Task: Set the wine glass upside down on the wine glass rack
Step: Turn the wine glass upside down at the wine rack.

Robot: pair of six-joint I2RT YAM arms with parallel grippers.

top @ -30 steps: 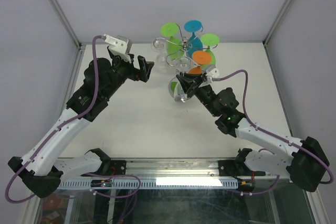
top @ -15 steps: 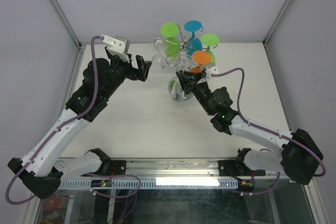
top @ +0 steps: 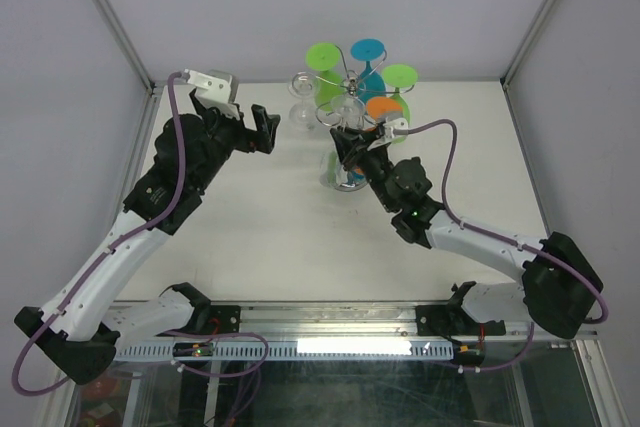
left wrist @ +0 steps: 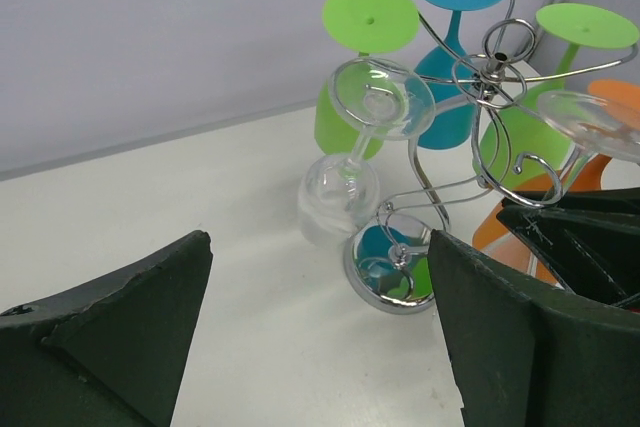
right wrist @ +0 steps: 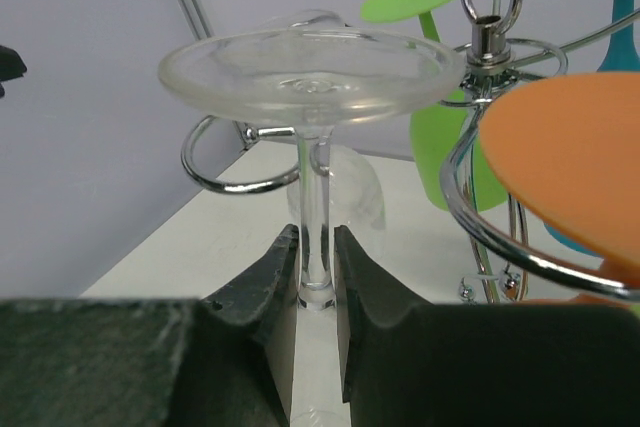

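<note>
Where the right gripper [right wrist: 318, 282] clamps the stem of the clear, inverted wine glass [right wrist: 300, 72], the foot stands uppermost, just beside a curled arm of the shiny chrome wire wine glass rack [right wrist: 487, 42]. Nearby, the left gripper [top: 266, 130], fingers apart and empty, hovers over the white bench [top: 260, 217].

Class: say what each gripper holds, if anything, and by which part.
The right gripper holds the clear wine glass by its stem, foot upward. The left gripper, jaws open, holds nothing.
</note>
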